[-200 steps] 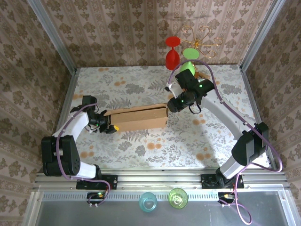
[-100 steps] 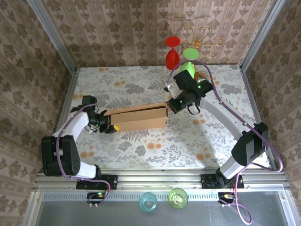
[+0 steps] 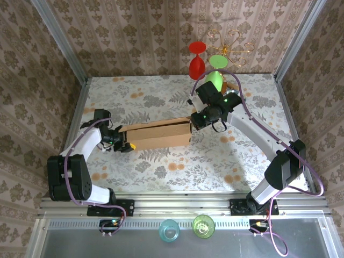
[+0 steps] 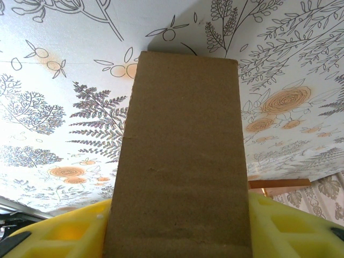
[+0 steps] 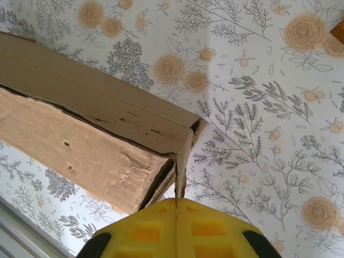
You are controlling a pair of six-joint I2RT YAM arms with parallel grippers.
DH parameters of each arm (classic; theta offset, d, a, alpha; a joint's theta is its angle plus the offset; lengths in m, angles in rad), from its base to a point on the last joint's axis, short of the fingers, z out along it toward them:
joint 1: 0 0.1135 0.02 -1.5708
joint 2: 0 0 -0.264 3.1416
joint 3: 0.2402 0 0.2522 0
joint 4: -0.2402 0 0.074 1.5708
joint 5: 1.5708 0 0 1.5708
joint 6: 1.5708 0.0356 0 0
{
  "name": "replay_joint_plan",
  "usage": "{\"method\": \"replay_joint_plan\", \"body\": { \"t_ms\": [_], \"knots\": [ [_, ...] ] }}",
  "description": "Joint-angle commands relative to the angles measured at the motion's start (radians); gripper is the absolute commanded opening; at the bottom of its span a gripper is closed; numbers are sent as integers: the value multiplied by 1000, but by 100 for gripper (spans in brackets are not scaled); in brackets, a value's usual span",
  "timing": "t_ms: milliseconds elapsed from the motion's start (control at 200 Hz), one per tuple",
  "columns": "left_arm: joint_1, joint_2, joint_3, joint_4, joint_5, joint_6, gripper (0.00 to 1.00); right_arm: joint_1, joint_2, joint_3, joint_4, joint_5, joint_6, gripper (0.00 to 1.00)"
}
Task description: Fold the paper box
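Paper box (image 3: 158,134), partly folded, lying mid-table (image 3: 177,166), long axis left to right. Left gripper (image 4: 177,231), half spread, clamps the box's left end between its yellow pads. Right gripper (image 5: 176,217), almost closed, pinches the thin end flap at the right end.

Grips the left end of the paper box (image 3: 158,134) with the left gripper (image 3: 127,146), yellow fingers (image 4: 290,226) set on either side of the cardboard and touching it. Reaches there with the left arm (image 3: 86,142) bent at the elbow, forearm angled in toward that end. Pinches the thin flap edge at the box's right end with the right gripper (image 3: 194,122), yellow pads (image 5: 145,231) pressed together. Stretches the right arm (image 3: 258,131) long from beyond the box's right end, wrist tipped down.
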Motion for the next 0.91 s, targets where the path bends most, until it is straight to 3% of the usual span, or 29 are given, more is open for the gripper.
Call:
{"method": "replay_joint_plan", "body": {
  "t_ms": [0, 245, 365, 695, 900],
  "knots": [
    [5, 18, 27, -46, -77, 16, 25, -23, -23, 0, 14, -33, 5, 14],
    [27, 48, 73, -134, -91, 55, 24, -150, -135, -162, 256, -303, -69, 31],
    [35, 86, 107, -172, -84, 85, 22, -211, -186, -262, 377, -409, -97, 34],
    [40, 142, 140, -205, -105, 89, 20, -239, -204, -391, 605, -494, -285, 42],
    [42, 157, 154, -218, -111, 93, 19, -239, -135, -341, 579, -513, -343, 42]
  ]
}}
